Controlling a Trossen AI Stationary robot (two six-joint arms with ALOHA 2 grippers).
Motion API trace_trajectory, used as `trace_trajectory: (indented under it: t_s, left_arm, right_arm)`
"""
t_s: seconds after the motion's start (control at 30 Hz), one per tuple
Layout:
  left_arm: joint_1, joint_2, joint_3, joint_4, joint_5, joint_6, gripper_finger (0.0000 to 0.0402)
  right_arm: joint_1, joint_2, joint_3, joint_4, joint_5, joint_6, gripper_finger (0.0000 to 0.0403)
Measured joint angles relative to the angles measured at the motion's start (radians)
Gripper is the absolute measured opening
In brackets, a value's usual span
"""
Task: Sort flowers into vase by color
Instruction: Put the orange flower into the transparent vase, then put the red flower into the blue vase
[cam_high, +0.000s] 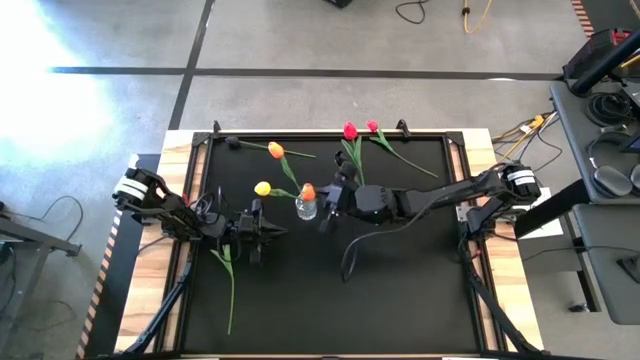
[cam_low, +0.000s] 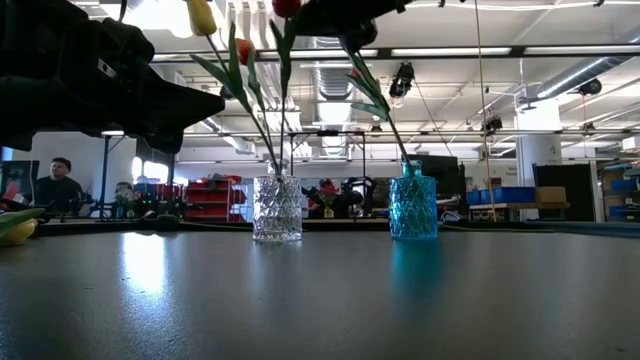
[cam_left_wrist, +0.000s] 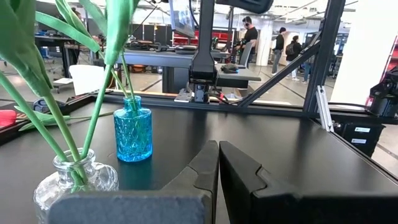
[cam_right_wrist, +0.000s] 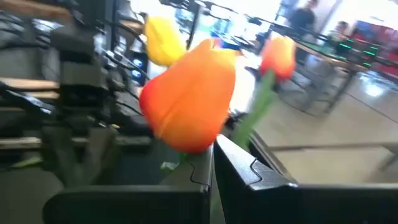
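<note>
In the low view, the tops of two flowers in the clear vase (cam_low: 277, 208) are cut off by the top edge, so only part of a yellow head (cam_low: 202, 16) and a red head shows, beside an orange one. The stem in the blue vase (cam_low: 413, 206) runs up behind a dark arm, which hides its head. In the right wrist view the orange tulip (cam_right_wrist: 189, 96) fills the middle, no vase shows below it, and the room behind is blurry. In the left wrist view, the flower heads are cut off above.
</note>
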Motion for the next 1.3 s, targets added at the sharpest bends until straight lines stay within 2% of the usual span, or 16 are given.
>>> trace_trajectory:
  t_s: [0.1,0.27,0.57,0.67,0.83,1.0,1.1,1.17,1.3]
  left_arm:
    - [0.000,0.000,0.000,0.000,0.000,0.000,0.0000]
    - [0.000,0.000,0.000,0.000,0.000,0.000,0.0000]
    - [0.000,0.000,0.000,0.000,0.000,0.000,0.0000]
    - [-0.001,0.000,0.000,0.000,0.000,0.000,0.0000]
    - [-0.001,0.000,0.001,0.001,0.000,0.000,0.0000]
    - [-0.001,0.000,0.002,0.000,0.000,-0.015,0.0000]
    - [-0.001,0.000,0.002,0.000,0.000,-0.020,0.0000]
    - [0.004,0.000,0.002,0.000,0.013,-0.020,0.0000]
    - [0.065,-0.007,0.002,0.002,0.117,-0.043,0.0000]
  right_arm:
    - [-0.008,0.000,0.000,0.019,-0.051,-0.004,0.0009]
    - [-0.007,-0.015,0.001,0.013,-0.056,-0.034,0.0009]
    - [0.022,-0.127,0.119,-0.382,-0.113,0.016,0.0009]
    - [0.037,-0.194,0.157,-0.536,-0.062,-0.001,0.0009]
    - [0.013,-0.356,0.185,-0.799,0.139,0.042,0.0009]
    - [-0.121,-0.513,0.173,-0.997,0.162,0.137,0.0009]
    - [-0.251,-0.561,0.144,-1.070,0.119,0.157,0.0009]
    - [-0.352,-0.574,0.113,-1.081,0.024,0.156,0.0009]
    - [-0.566,-0.563,0.008,-1.025,-0.233,0.124,0.0009]
